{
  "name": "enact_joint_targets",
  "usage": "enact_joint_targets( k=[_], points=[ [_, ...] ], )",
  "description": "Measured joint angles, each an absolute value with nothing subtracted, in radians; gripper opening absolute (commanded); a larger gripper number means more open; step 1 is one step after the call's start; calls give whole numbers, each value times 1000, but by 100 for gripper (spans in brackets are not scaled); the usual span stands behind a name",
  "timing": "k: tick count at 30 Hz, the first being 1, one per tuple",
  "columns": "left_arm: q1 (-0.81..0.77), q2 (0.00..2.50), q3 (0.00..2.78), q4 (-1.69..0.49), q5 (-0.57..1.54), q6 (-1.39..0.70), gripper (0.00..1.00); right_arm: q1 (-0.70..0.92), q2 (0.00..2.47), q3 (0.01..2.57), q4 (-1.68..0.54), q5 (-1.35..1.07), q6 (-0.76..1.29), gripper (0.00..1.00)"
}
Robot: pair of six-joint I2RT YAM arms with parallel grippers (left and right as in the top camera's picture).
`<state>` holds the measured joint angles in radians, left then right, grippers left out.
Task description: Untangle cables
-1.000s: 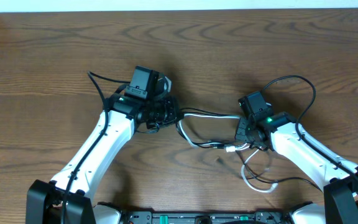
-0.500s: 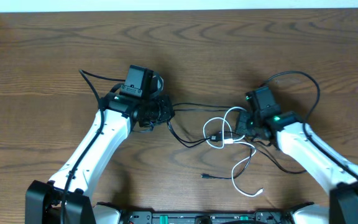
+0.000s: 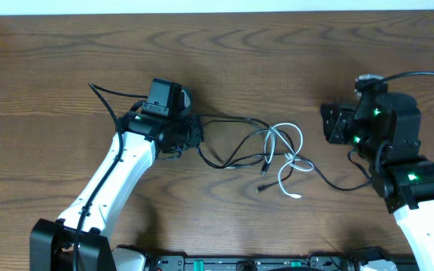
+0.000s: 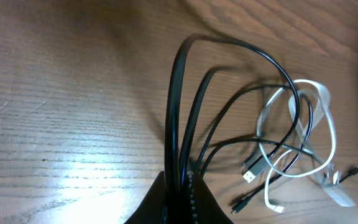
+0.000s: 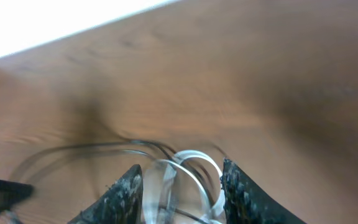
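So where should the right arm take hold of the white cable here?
Probably the white cable by its loose lower tail, just above the plug end. That stretch lies flat and clear of the black cables, whereas the upper loops cross them. Come down from above on the right, where the open right gripper sits.

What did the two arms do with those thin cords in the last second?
The right gripper let go and drew back rightward, open; the thin white cord slackened into loose loops. The left gripper edged left, still clamped on the thin black cords.
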<state>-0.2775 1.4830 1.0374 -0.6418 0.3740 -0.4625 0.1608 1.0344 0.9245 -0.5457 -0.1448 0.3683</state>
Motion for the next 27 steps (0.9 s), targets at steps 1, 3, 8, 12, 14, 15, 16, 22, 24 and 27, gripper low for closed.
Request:
enact_joint_targets(
  k=[1,3,8,12,14,15,16,22,24,27],
  points=[
    [-278,1483,1037,-646,371,-463,7,161,1041,922,-575,-126,366,35],
    [-278,1483,1037,-648,367,-463,7,161,1065,917,-625,-116,363,35],
    [-278,1483,1037,-649,364,-463,7,168,1152,880,-651,-224,327,35],
    [-278,1483,1037,-651,363,-463,7,210,1257,868,-631,-360,276,35],
    [-278,1483,1037,-651,363,-463,7,238,1308,868,-615,-398,260,35],
    [-278,1483,1037,-651,363,-463,7,255,1333,868,-601,-411,254,35],
    [-278,1483,1037,-651,363,-463,7,266,1355,868,-590,-419,251,35],
    [-278,1483,1037,-651,363,-463,7,313,1484,867,-533,-443,252,21],
    [-278,1483,1037,-651,360,-462,7,318,1518,867,-515,-447,255,15],
    [-278,1483,1037,-661,340,-456,7,318,1559,867,-496,-442,266,4]
  ],
)
